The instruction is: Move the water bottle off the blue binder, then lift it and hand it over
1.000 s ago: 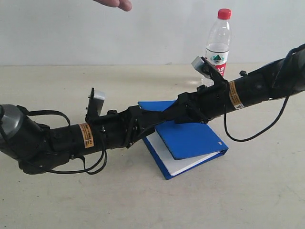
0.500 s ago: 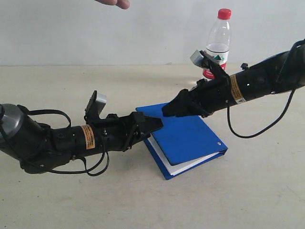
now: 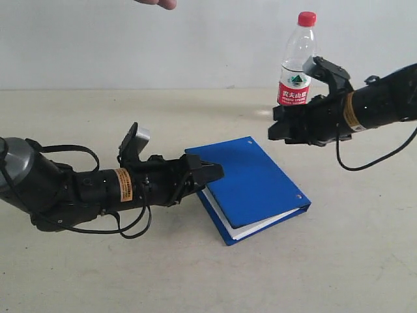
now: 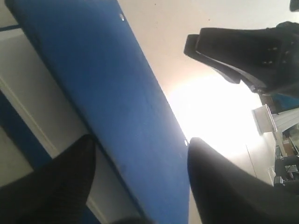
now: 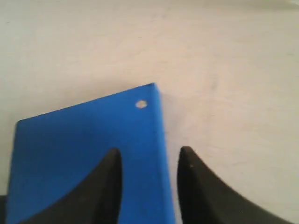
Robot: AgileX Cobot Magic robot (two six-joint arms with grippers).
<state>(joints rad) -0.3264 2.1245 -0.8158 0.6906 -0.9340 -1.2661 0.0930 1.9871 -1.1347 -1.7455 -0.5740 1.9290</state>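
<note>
The water bottle (image 3: 296, 62) stands upright at the back right, off the blue binder (image 3: 257, 179); the right arm hides its base. The binder lies flat on the table, white page edges facing the front. My left gripper (image 3: 215, 173) is open at the binder's left edge, one finger on each side of the blue cover (image 4: 107, 84) in the left wrist view. My right gripper (image 3: 277, 129) hovers open and empty above the binder's far right corner (image 5: 84, 135), in front of the bottle.
A person's hand (image 3: 156, 3) shows at the top edge of the exterior view, left of centre. Bare beige tabletop (image 3: 313, 267) surrounds the binder, and a pale wall stands behind.
The right arm has pulled back to the right and risen off the binder. The left gripper has stayed at the binder's left edge. The bottle has not moved.
</note>
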